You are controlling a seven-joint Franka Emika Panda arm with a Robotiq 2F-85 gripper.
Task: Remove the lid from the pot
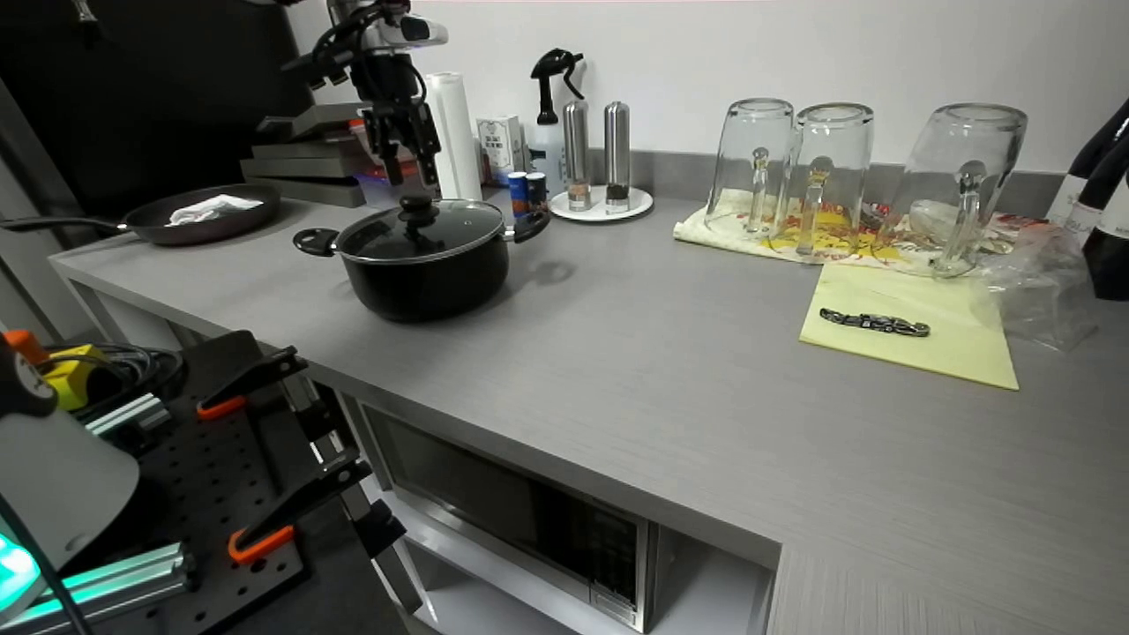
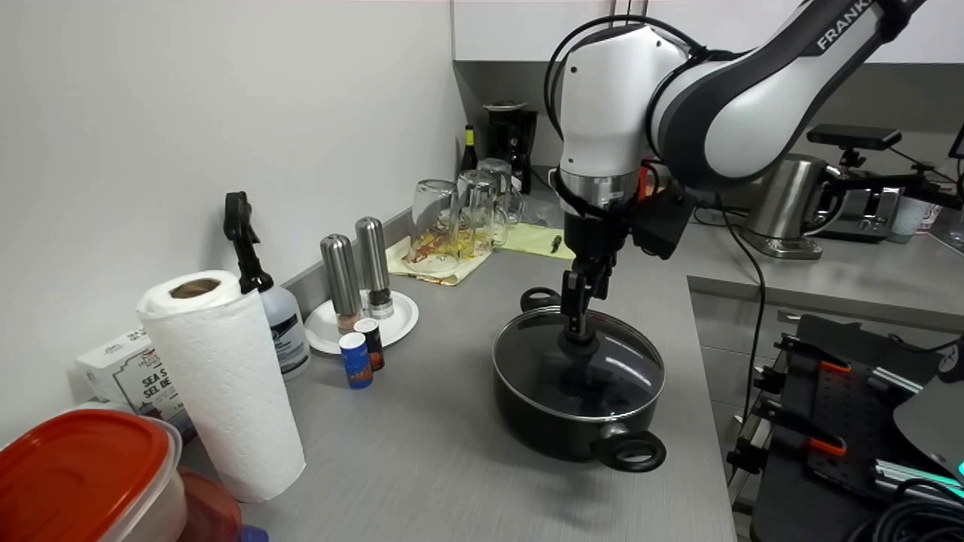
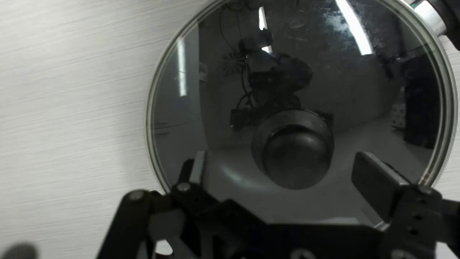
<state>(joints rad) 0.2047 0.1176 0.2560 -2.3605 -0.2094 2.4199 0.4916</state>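
Wrist view: claw wide, fingers at nine and three o'clock from the knob, presumably to lift the lid.

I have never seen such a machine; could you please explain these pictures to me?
The machine is one robot arm, ending in a two-fingered gripper. Two pictures look at it from outside; the close-up is the wrist view, taken from the arm itself, looking down on a glass lid. On the grey counter stand a black pot, with that lid on it, a frying pan, a paper towel roll, two metal mills on a white plate and three glass mugs. Nothing is held: the gripper is open, with gaps between its fingers and the lid's black knob.
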